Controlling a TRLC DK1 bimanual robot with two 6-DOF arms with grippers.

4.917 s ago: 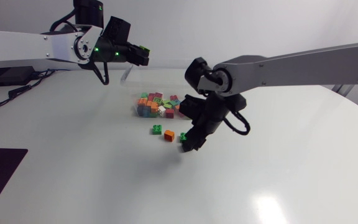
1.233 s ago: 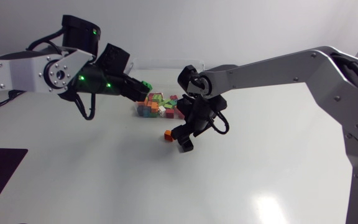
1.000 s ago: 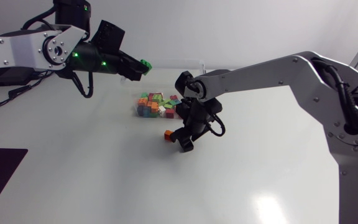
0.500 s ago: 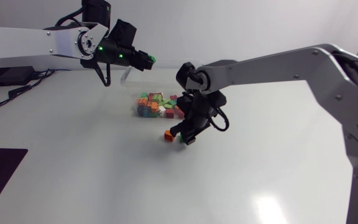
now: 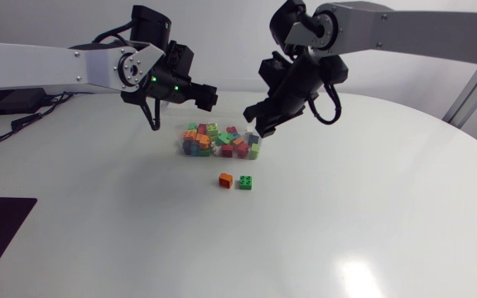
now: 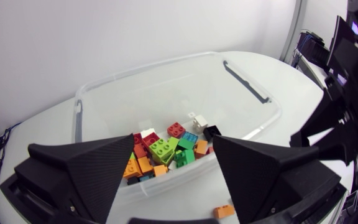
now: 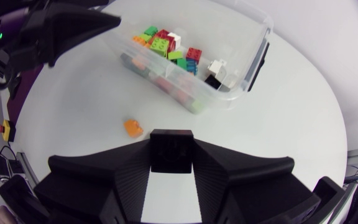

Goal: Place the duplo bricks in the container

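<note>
Right pincer raised, gripping black brick

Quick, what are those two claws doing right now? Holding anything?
Left gripper: open, holding nothing.
Right gripper: shut on what looks like a black brick.

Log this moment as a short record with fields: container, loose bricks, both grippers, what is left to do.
container: clear tub, pile of mixed bricks inside
loose bricks: orange brick and green brick, side by side on the table near the tub
left gripper: open, empty, above the table, tub ahead of it
right gripper: shut on a dark block, likely a brick, beside the tub
left to do: both loose bricks, plus the held block
</note>
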